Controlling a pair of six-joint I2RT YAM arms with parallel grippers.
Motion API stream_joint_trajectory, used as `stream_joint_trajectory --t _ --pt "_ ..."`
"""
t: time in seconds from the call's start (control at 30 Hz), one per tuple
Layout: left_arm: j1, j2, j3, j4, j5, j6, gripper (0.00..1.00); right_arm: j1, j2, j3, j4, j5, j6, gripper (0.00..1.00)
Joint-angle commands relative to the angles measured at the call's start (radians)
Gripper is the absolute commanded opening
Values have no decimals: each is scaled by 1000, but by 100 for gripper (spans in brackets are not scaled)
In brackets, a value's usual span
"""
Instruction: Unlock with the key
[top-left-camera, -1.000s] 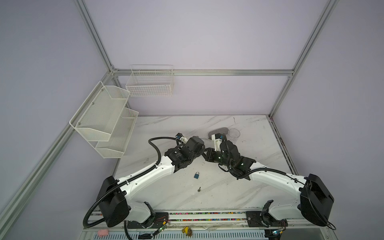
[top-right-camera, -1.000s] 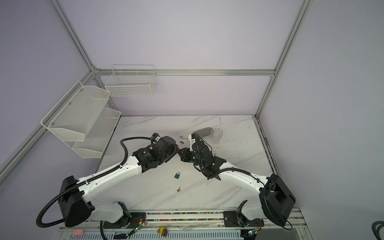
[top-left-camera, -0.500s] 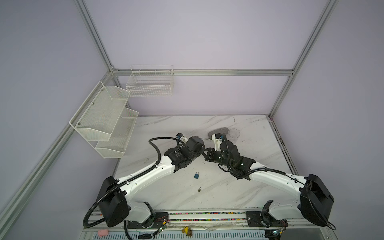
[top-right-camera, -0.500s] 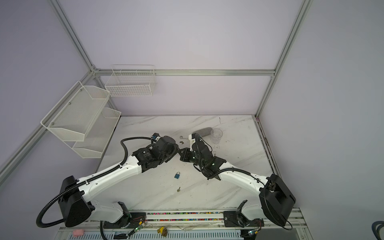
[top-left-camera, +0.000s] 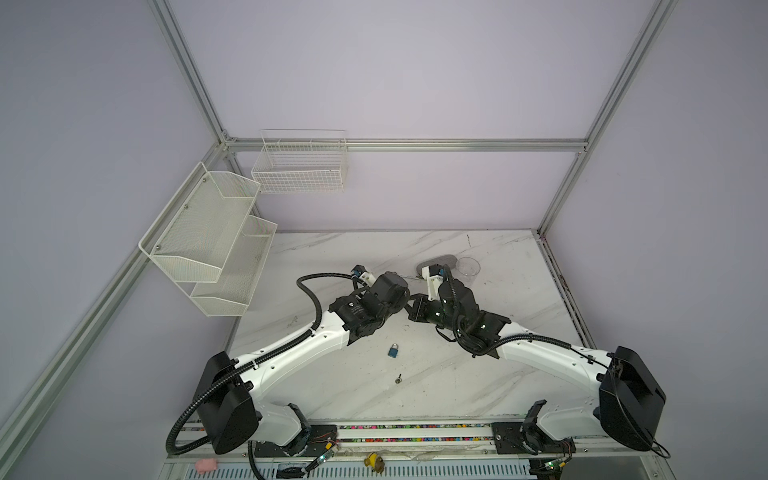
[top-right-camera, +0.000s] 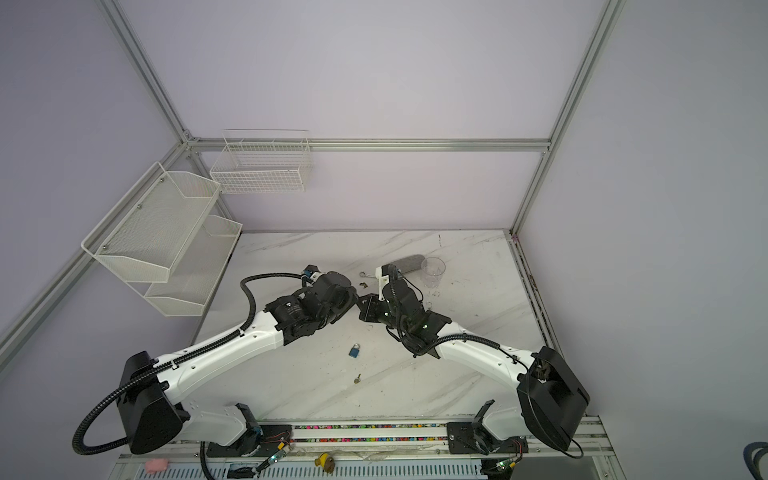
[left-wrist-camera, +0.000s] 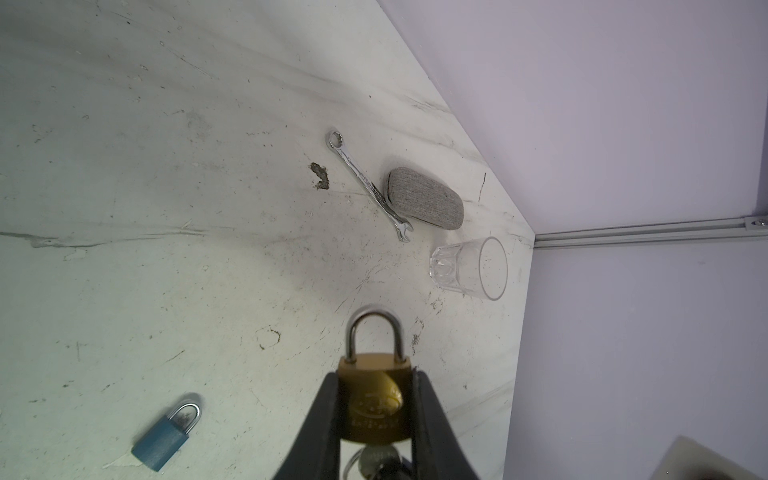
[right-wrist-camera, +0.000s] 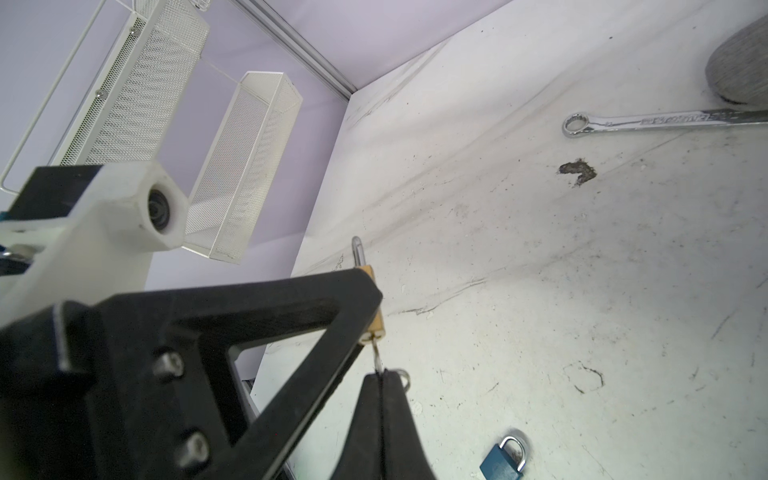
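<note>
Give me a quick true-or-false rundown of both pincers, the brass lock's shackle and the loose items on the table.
1. The left pincer grips the brass padlock by its body. True.
2. The right pincer is open, clear of the key. False: it is shut on the key, whose blade enters the brass padlock's underside.
3. The shackle stands open. False: both legs sit in the body.
4. The blue padlock lies on the table, in no pincer. True.
5. The wrench lies beside the grey case. True.
</note>
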Motion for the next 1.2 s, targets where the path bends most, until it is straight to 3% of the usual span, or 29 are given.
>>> stream_joint_trajectory --t 0.0,0.23,0.63,0.93,1.17 --pt "-36 -44 38 53 42 34 0 -5 -27 30 40 2 -11 6" --pt "-14 -57 38 40 -41 45 0 -4 -58 22 -13 -20 8 14" --pt "-12 -53 35 39 -48 32 0 -4 -44 68 -63 26 26 19" --pt "-12 -55 31 49 -36 10 0 -4 -10 67 -36 12 49 19" --pt "-13 -55 14 99 7 -10 0 -4 32 66 -20 6 57 11"
